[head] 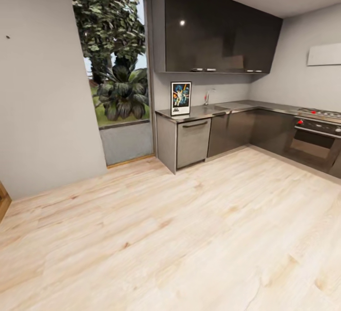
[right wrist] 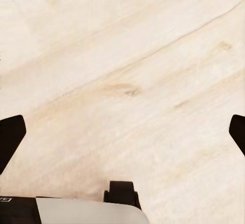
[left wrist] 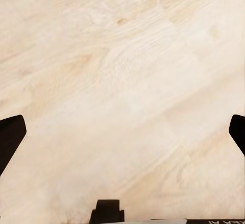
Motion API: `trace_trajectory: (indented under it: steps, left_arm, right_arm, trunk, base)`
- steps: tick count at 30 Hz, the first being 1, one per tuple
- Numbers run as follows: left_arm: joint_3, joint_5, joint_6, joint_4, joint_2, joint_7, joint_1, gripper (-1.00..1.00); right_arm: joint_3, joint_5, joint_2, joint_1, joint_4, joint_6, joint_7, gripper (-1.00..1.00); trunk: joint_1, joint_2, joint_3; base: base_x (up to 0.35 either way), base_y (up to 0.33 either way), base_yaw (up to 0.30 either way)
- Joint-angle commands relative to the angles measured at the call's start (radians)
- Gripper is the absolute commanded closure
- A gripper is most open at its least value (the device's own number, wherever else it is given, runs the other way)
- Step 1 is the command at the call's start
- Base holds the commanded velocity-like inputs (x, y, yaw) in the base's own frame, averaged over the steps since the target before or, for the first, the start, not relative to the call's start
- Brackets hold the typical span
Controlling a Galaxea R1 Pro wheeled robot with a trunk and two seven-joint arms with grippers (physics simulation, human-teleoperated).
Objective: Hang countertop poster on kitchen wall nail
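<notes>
Here's the kitchen from across the room, and there's the poster (head: pixel 181 98), standing upright at the near left end of the surface (head: pixel 208 111), long axis vertical, its picture side facing out into the room toward the camera. Thin black frame, white border, colourful figures on dark blue; there's a logo strip at the bottom, but at this range the lettering is too small to read. It stands just beside the wall behind it, below the dark upper cabinets (head: pixel 218 27), with the tap (head: pixel 207 97) further along to the right. Over on the plain grey wall at left, one tiny dark wall nail (head: pixel 7 37), high up and well apart from the poster, the tall window (head: pixel 113 60) between them. Pale wood floor (head: pixel 180 235) stretches out in front.

Left hand (left wrist: pixel 122 132): fingers (left wrist: pixel 10 137) spread wide, grasping nothing, floor beneath. Right hand (right wrist: pixel 122 132): same story, fingers (right wrist: pixel 10 134) apart, released, over bare planks.
</notes>
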Motion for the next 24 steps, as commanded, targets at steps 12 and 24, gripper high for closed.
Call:
trace_trajectory:
  steps: [12,24]
  left_arm:
    - [0.001,-0.001,0.000,-0.001,0.000,0.000,0.001,-1.00]
    - [0.001,0.000,0.000,-0.001,0.001,0.000,0.000,-1.00]
  right_arm:
    - [0.000,0.004,0.001,0.000,0.000,-0.003,0.000,-1.00]
    - [0.000,0.004,0.001,0.000,-0.001,-0.003,-0.001,-1.00]
  trunk:
    - [0.001,0.000,-0.001]
    - [0.001,0.000,-0.001]
  base:
    - [0.339,0.120,0.001]
    - [0.339,0.139,0.000]
